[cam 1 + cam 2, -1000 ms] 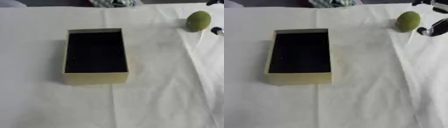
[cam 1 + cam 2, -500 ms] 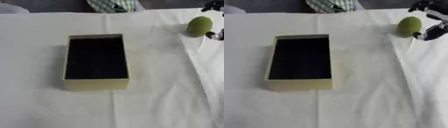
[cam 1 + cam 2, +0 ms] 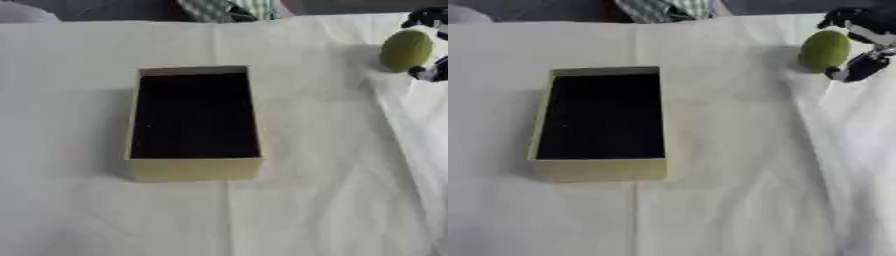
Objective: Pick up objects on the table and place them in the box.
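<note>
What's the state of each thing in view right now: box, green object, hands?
box: open-topped, upright on the white cloth, dark inside, nothing visible in it.
green object: round, on the cloth at the far right, outside the box, not lifted.
right hand: at the green object's right side, fingers curved round it above and below; contact cannot be told.
left hand: not in view.
white cloth: spread over the table, creased on the right.

The box point(image 3: 194, 122) sits mid-table point(image 3: 332, 200), with the round fruit point(image 3: 824, 51) far right behind it.
</note>
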Motion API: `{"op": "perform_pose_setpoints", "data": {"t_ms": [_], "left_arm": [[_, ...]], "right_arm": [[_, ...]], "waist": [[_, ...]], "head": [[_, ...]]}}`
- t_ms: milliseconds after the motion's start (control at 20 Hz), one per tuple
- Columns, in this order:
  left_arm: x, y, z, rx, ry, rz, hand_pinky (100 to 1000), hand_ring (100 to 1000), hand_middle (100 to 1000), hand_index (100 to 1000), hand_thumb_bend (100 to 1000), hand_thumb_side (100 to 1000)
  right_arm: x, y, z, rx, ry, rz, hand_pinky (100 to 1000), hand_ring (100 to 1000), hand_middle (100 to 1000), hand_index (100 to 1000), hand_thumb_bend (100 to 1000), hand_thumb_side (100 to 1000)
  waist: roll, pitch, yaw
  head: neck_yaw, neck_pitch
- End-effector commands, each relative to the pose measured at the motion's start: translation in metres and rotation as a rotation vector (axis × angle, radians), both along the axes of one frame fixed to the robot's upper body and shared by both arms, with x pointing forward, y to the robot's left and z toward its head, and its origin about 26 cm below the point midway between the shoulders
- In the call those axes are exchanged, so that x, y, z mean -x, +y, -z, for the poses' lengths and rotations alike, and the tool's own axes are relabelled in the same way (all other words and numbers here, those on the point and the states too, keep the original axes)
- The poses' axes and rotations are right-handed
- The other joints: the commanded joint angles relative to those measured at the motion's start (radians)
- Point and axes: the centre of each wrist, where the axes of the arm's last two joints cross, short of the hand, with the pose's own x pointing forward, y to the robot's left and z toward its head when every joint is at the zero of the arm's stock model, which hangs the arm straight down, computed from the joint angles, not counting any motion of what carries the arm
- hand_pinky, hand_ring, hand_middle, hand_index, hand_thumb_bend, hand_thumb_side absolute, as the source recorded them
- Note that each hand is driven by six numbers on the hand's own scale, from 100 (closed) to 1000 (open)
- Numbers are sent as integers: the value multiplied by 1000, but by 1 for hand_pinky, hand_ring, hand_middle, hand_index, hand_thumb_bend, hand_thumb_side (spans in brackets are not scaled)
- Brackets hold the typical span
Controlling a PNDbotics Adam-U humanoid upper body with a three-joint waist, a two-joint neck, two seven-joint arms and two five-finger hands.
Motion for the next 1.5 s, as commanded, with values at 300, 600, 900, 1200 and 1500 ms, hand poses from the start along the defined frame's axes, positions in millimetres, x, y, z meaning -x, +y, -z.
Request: {"op": "perform_pose_setpoints", "data": {"t_ms": [300,600,900,1200,1500], "left_arm": [[0,0,-7,-20,-22,7,646,616,613,752,467,500],[-1,0,-7,-21,-25,12,645,616,613,752,457,506],[-1,-1,-7,-23,-25,15,645,615,613,750,451,508],[-2,-1,-7,-26,-24,19,645,614,613,750,448,513],[-3,-1,-7,-26,-24,21,645,613,613,748,443,514]], "right_arm": [[1,-14,-12,-14,-57,61,885,968,983,944,340,100],[1,-20,-14,-65,-119,92,885,967,981,946,324,100],[3,-27,-16,-95,-182,128,881,962,977,943,314,100],[4,-32,-16,-89,-196,180,876,958,975,942,319,100],[3,-37,-11,-79,-182,249,836,910,911,916,302,100]], "waist": [[-11,-5,18],[-17,8,32],[-20,19,41],[-24,30,50],[-28,38,55]], "head": [[5,15],[2,0],[-2,-16],[-3,-23],[-4,-24]]}}
